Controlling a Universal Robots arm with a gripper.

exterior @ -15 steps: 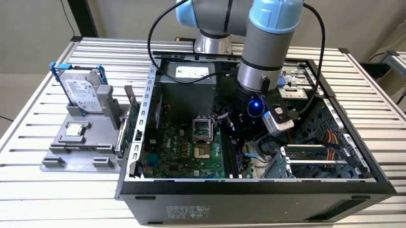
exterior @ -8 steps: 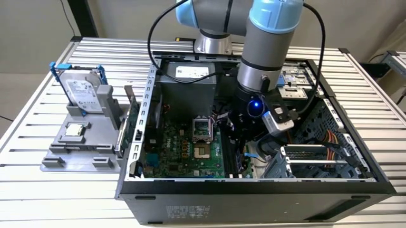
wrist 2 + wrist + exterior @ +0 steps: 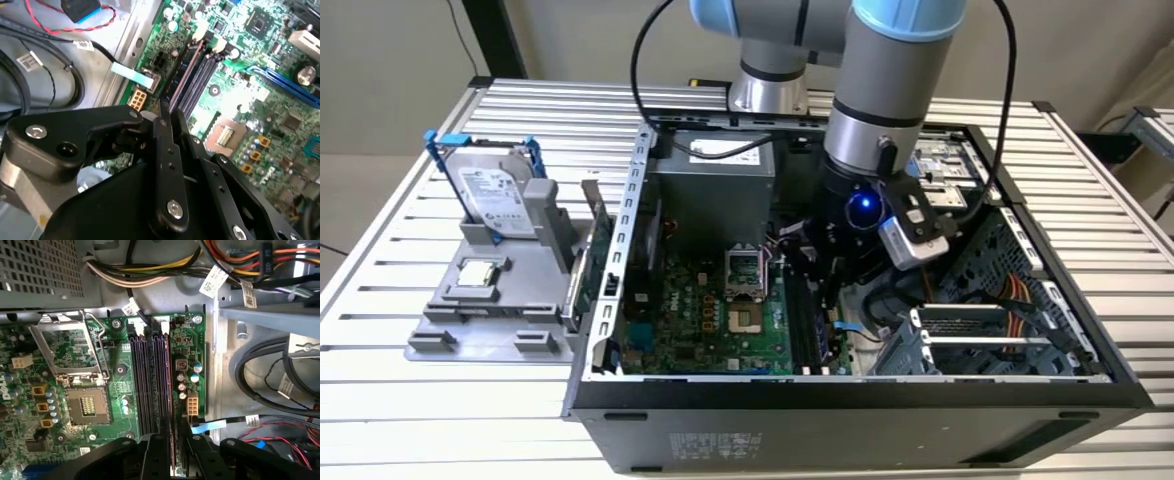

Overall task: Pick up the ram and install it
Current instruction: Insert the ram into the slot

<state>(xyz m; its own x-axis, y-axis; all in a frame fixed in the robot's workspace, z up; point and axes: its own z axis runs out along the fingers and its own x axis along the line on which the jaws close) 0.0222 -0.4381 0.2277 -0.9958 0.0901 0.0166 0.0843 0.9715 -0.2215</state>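
Hand slightly open around the ram, over the memory slots inside the open black computer case (image 3: pixel 854 400).

In both wrist views the hand (image 3: pixel 172 429) (image 3: pixel 165 114) straddles the slim, flat, dark ram (image 3: pixel 173 390), which stands on edge along the outermost of four parallel dark memory slots (image 3: pixel 148 385); seating cannot be told. Just beside the hand on the outer side: one grey metal case edge (image 3: pixel 216 365) and black cables (image 3: pixel 260 390), so room there is tight. On the hand's other side: three bare slots, then one open silver processor socket (image 3: pixel 87 405). Well away from the hand, on the slatted metal counter (image 3: pixel 400 400), is one grey fixture (image 3: pixel 480 320).
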